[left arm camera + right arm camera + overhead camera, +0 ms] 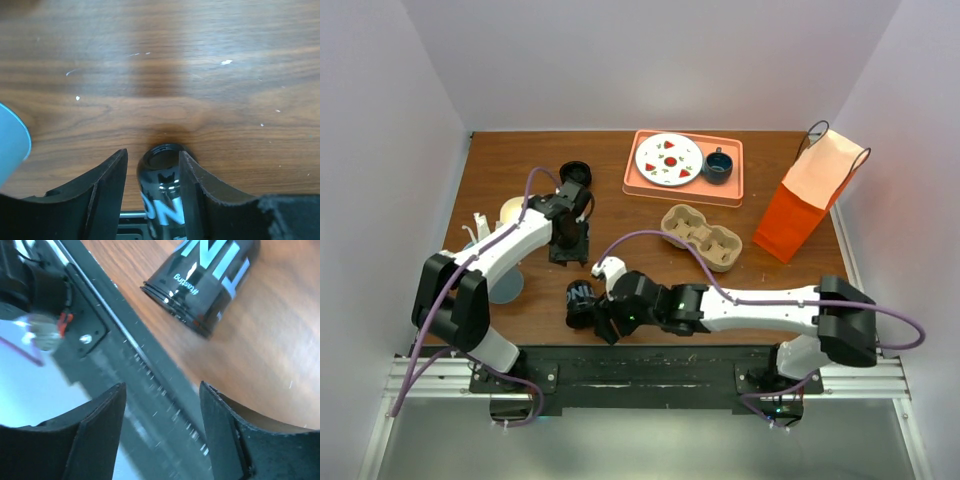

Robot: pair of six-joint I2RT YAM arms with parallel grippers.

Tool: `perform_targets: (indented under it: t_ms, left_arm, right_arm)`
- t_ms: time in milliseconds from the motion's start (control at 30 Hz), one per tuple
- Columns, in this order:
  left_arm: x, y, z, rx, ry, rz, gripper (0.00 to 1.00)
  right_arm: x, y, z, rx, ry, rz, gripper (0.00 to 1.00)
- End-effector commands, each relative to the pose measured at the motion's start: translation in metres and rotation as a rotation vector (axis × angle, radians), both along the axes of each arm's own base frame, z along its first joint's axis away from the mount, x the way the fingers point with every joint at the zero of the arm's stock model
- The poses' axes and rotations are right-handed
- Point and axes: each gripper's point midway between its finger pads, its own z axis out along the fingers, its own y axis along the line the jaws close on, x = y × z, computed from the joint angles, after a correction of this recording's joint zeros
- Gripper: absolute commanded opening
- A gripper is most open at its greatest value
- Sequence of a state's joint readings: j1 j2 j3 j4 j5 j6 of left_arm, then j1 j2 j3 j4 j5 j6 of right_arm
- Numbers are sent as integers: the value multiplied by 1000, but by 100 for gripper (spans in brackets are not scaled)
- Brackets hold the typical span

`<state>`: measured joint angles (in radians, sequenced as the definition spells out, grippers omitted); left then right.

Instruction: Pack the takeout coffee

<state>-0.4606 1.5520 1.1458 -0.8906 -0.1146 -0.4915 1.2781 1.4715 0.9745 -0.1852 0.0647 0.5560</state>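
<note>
The wooden table (500, 165) carries all items. An orange paper bag (798, 210) stands open at the far right. A salmon tray (735, 140) sits at the far centre and holds a white plate (668, 160) with red motifs; a small blue mug (717, 166) is just beside the plate. A cardboard cup carrier (702, 238) lies between tray and bag, nearer the arms. The takeout coffee (582, 298) (162, 190) (210, 285), black with white lettering, lies on its side near the table's near edge, well apart from carrier and bag. The right gripper (602, 323) (162, 387) is just beside it, fingers spread with nothing between them; the cup lies beyond their tips. The left gripper (570, 250) (152, 152) points down just beyond the cup's far end, fingers parted and clamping nothing; its wrist view shows the cup through the gap. A black disc (575, 172) lies farther back, and a pale blue item (11, 145) sits left of the left gripper.
</note>
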Motion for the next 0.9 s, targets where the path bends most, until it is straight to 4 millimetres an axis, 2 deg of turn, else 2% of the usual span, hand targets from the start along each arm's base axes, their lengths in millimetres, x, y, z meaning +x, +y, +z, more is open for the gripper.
perform_targets:
  t_ms: [0, 33, 67, 133, 167, 233, 267, 367, 400, 433, 500, 533, 633, 700, 767, 867]
  left_arm:
    - [3, -9, 3, -104, -21, 62, 50]
    - [-1, -8, -3, -105, -8, 62, 50]
    - [-3, -8, -6, -106, -3, 63, 50]
    - [-8, -3, -15, -85, 12, 67, 50]
    - [-8, -1, -18, -73, 14, 73, 50]
    - [-12, 2, -23, -61, 18, 80, 50]
    - [-12, 2, -23, -65, 14, 87, 50]
    - [-15, 5, -28, -62, 9, 104, 52]
    - [-18, 6, -33, -64, 22, 107, 52]
    - [-17, 4, -35, -74, 20, 106, 52]
    - [-19, 2, -40, -82, 38, 104, 51]
    - [-19, 2, -41, -77, 39, 102, 51]
    - [-14, 5, -40, -53, 34, 91, 51]
    - [-8, 6, -37, -40, 23, 84, 51]
    - [2, 5, -28, -35, -1, 83, 51]
    - [23, 4, -4, -27, -68, 103, 51]
  right_arm:
    - [43, 22, 10, -26, -332, 4, 66]
    - [46, 25, 11, -33, -375, 22, 66]
    - [51, 24, 0, -71, -395, 15, 67]
    - [58, 33, 0, -49, -456, 12, 67]
    - [59, 36, -12, -71, -466, 11, 67]
    - [62, 50, -13, -47, -486, 2, 67]
    - [62, 56, -22, -56, -485, 8, 67]
    - [54, 85, -9, 12, -524, 15, 67]
    - [46, 92, -14, 9, -534, 16, 67]
    - [47, 99, -7, 24, -541, -7, 68]
    - [40, 109, -11, 30, -529, -1, 69]
    - [41, 114, -6, 41, -522, -27, 69]
    - [40, 121, -5, 57, -500, -69, 73]
    - [50, 113, -3, 36, -512, -148, 73]
    - [51, 104, 1, 33, -497, -189, 72]
    - [45, 102, 6, 69, -486, -155, 72]
